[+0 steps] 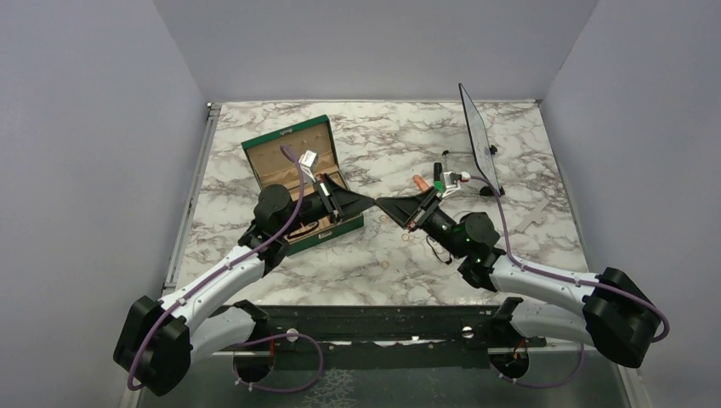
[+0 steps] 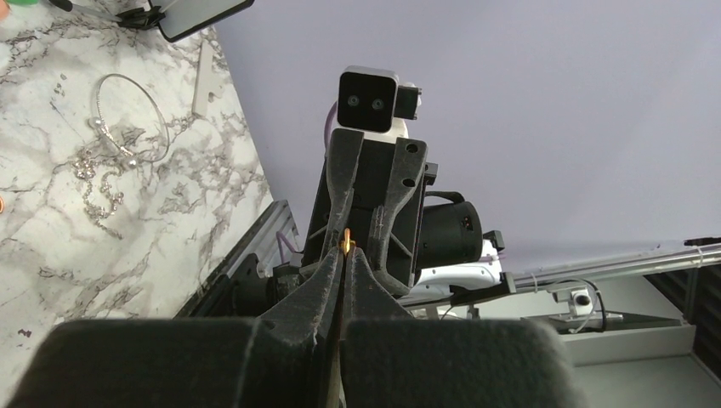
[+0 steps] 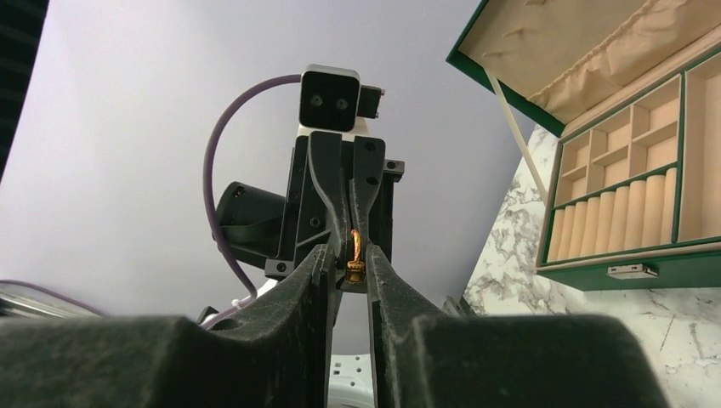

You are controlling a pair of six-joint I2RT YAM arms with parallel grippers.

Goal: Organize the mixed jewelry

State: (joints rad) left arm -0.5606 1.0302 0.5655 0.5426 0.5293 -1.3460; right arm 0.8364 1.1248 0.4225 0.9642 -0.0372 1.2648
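Gold ring (image 3: pixel 355 253) peeks, mostly hidden, between pinched left gripper (image 2: pixel 344 257) tips.

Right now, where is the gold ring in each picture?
Top: too small to see, where left gripper meets right gripper.
Left wrist: ring at centre, pinched in left gripper.
Right wrist: ring at centre, between right gripper's fingers.
Shared landmark: the two meeting grippers.

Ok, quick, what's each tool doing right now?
Left tool: closed, pinching a small gold-coloured metal ring at its tips.
Right tool: jaws close around the same ring; whether they grip it cannot be told.
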